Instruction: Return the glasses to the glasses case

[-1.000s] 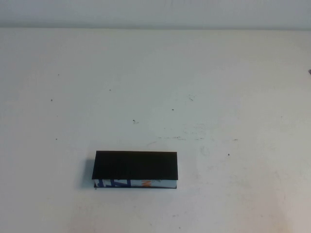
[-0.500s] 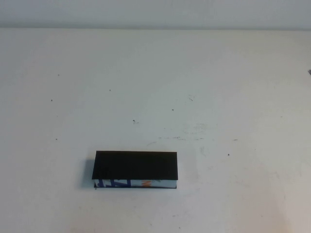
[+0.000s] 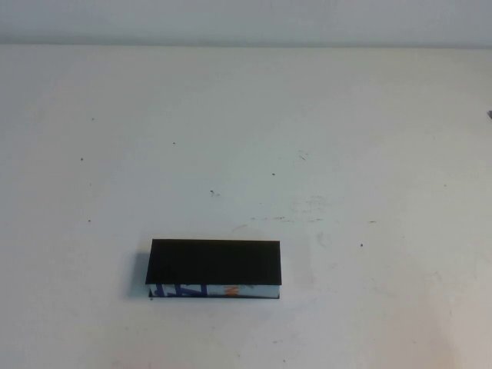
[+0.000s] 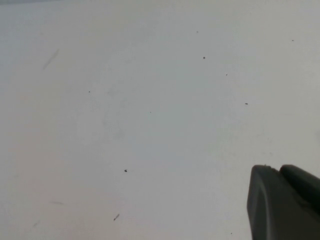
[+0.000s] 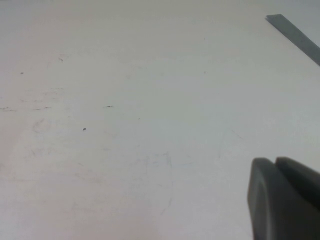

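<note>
The glasses case [image 3: 214,268] lies shut on the white counter [image 3: 346,154], at about seven o'clock from its centre, printed side facing the robot. The left gripper [image 4: 285,202] and right gripper [image 5: 285,200] each hover over bare counter; their fingers are closed.

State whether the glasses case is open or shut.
Shut: in the high view the glasses case shows its flat black lid down over the printed front. Left gripper and right gripper sit over bare table.
</note>
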